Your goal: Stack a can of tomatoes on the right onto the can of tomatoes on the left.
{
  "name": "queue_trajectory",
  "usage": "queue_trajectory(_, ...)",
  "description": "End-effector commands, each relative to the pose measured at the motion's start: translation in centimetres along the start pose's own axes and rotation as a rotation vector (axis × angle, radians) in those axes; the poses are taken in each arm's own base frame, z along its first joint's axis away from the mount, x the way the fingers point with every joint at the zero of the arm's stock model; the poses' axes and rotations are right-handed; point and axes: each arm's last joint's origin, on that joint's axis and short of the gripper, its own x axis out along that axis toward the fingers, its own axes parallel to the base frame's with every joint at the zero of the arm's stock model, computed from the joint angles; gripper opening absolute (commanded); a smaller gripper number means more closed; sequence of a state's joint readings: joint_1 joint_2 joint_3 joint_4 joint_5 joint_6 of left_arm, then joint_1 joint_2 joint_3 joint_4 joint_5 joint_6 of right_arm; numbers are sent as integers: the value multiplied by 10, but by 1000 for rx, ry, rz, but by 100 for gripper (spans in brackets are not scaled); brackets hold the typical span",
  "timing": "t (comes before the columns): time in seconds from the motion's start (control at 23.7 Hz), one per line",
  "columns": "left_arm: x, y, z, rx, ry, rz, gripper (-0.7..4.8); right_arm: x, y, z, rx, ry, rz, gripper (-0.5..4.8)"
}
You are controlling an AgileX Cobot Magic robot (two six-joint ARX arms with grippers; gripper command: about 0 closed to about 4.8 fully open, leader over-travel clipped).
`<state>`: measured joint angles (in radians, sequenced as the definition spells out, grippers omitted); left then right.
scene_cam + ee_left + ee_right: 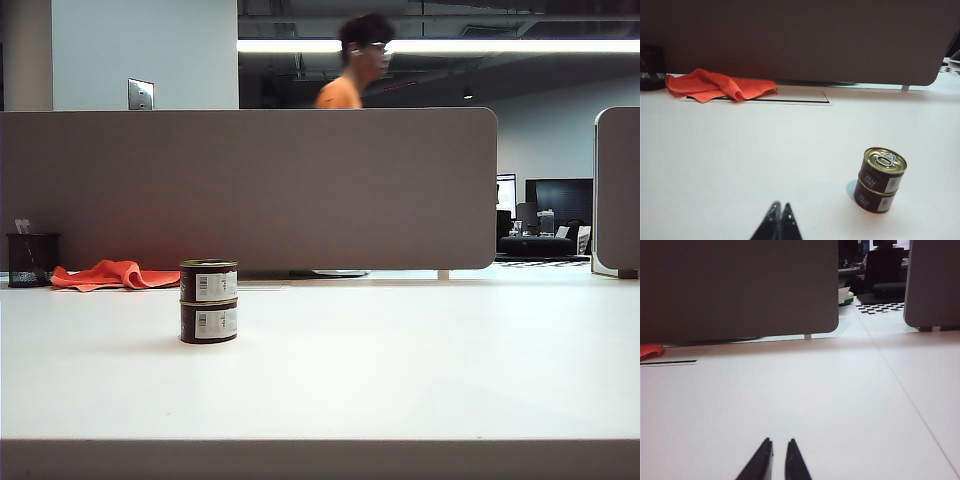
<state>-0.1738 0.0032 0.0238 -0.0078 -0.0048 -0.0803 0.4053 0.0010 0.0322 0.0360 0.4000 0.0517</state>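
You can read no text here. The two stacked dark-brown tomato cans [208, 301] carry white paper labels [216, 286] with barcode-like stripes, yet the printing is too small and blurred for you to make out any word, brand or number.

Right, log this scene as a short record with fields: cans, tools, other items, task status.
cans: two tomato cans, top can sitting on bottom can, on the left of the white table
left tool: shut, empty, apart from the stack
right tool: narrow gap between the tips, empty, over bare table
other items: orange cloth and dark mesh cup at the back left, by the grey partition
task status: stack appears done
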Motion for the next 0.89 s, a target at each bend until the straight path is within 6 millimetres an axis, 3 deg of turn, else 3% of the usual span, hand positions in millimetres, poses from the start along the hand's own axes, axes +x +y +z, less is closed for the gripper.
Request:
queue_trajectory(0.04,0,1,-2,2,31,25,-6,0,0,3,7,-24,-1,51)
queue_trajectory(0.21,-1,1,-2,4,42,34,-6,0,0,4,-21,-26,-5,48)
queue_trajectory(0.38,-1,3,0,100,29,95,-6,0,0,3,-169,-17,-11,0)
queue_trajectory(0.89,-1,3,-1,120,43,112,-6,0,0,2,-172,-9,-11,0)
